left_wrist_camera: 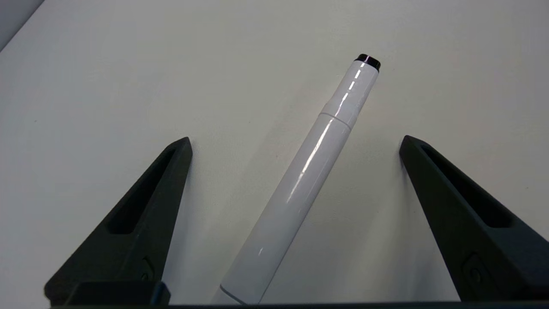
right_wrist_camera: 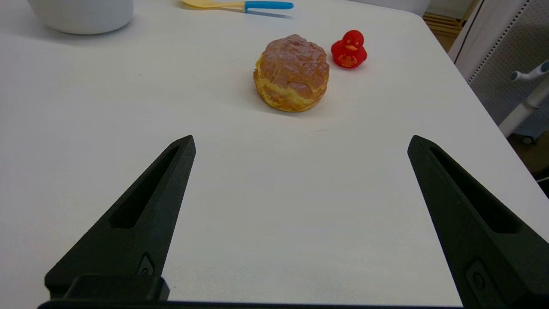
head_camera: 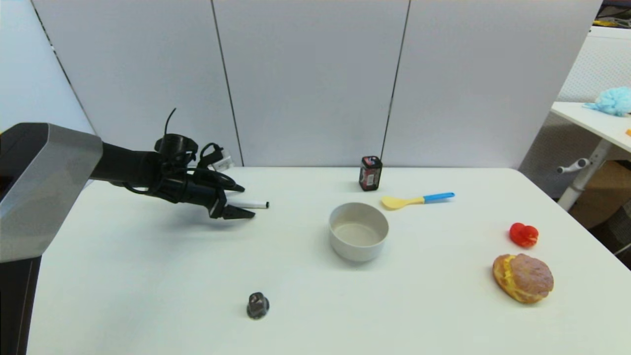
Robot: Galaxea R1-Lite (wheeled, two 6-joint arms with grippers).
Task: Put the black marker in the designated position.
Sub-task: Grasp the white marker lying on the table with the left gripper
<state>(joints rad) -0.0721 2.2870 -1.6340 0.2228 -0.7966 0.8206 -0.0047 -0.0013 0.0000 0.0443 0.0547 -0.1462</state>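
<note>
The black marker is a thin white stick with a dark end cap, lying flat on the white table at the back left. My left gripper is open and low over it, one finger on each side. In the left wrist view the black marker runs up between the spread fingers without touching them; its near end is hidden under the gripper's body. My right gripper is open and empty over the table's right part, out of the head view.
A white bowl stands mid-table, with a yellow spoon with a blue handle and a small dark can behind it. A red duck and a cream puff lie at the right. A small dark knob sits near the front.
</note>
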